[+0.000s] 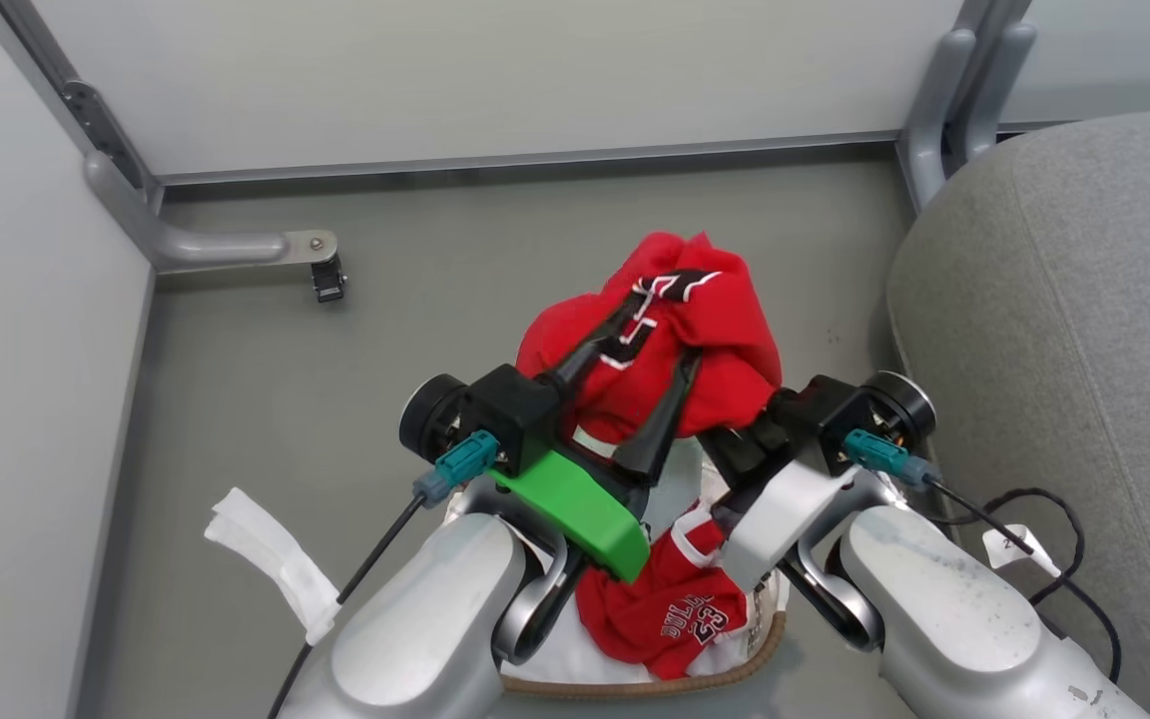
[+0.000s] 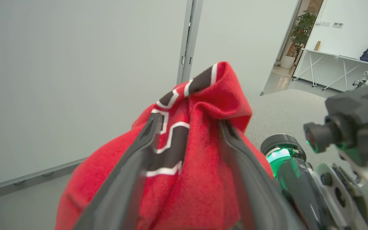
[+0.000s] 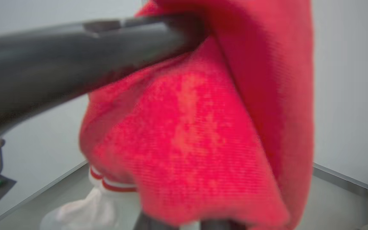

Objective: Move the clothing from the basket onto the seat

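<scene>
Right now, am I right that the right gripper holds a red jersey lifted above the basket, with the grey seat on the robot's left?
Not quite: the head view shows the grey seat on the robot's right. The right gripper does hold a red jersey above the basket.

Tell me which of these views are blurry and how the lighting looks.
Head view: sharp, with soft even light and no glare on the red jersey. Left wrist view: jersey folds fairly crisp, but the left gripper's fingers near the lens are smeared. Right wrist view: the blurriest, the jersey so close its weave is soft and a dark finger streaks across the top left.
</scene>
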Tool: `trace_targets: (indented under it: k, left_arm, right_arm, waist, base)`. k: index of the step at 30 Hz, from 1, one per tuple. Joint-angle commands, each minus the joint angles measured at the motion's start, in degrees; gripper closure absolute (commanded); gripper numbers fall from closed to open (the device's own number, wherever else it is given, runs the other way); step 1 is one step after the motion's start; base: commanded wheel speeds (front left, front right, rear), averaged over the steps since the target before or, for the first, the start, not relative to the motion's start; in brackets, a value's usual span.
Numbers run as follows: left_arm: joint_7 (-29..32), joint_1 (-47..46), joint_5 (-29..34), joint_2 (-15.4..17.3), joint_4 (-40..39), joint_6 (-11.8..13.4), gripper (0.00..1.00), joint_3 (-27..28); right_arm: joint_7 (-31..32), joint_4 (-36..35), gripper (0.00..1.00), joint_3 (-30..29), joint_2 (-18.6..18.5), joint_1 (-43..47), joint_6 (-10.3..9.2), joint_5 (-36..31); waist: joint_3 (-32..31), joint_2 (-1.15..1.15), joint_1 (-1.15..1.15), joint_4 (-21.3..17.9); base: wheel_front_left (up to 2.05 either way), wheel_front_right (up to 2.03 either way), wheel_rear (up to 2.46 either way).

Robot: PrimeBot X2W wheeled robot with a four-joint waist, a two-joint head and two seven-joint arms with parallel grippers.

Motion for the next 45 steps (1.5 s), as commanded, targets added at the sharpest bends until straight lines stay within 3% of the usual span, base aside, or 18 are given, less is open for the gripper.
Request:
trace_targets:
  k: [1,6,18,26,36,45]
  left_arm:
    - [-0.03,0.49,0.72,0.17,0.24,-0.16,0.0,0.49]
    - [-0.02,0.66,2.18,0.17,0.69,-0.48,0.0,1.41]
    - [-0.01,-0.29,3.47,0.21,1.8,-1.54,0.0,2.23]
    - [-0.01,-0.76,4.98,0.24,3.56,-2.0,0.0,2.46]
    - [0.0,0.04,6.39,0.25,4.23,-2.34,0.0,3.23]
    - [-0.01,-2.0,8.09,0.37,5.0,-2.4,0.0,2.88]
  right_arm:
    - [-0.12,-0.48,1.0,-0.96,-0.04,0.92,-0.08,-0.44]
    - [-0.12,-1.49,1.0,-3.96,0.45,2.37,-0.08,-1.14]
    - [-0.12,-3.1,1.0,-8.9,2.1,4.39,-0.08,-1.68]
    - [-0.12,-4.36,1.0,-11.51,3.36,6.1,-0.08,-1.97]
    - [-0.12,-5.89,1.0,-14.66,2.75,7.34,-0.08,-2.86]
    - [-0.12,-6.26,1.0,-21.85,-1.44,-0.25,-0.08,-6.72]
  waist:
    - [0.49,0.0,0.0,-0.95]
    - [1.3,0.0,0.0,-4.35]
    - [3.49,0.0,0.0,-20.65]
    - [4.7,0.0,0.0,-28.95]
    - [6.47,0.0,0.0,-32.57]
    - [11.78,0.0,0.0,-30.44]
  base:
    - [0.0,0.0,0.0]
    - [0.0,0.0,0.0]
    - [0.0,0.0,0.0]
    - [0.0,0.0,0.0]
    - [0.0,0.0,0.0]
    - [0.0,0.0,0.0]
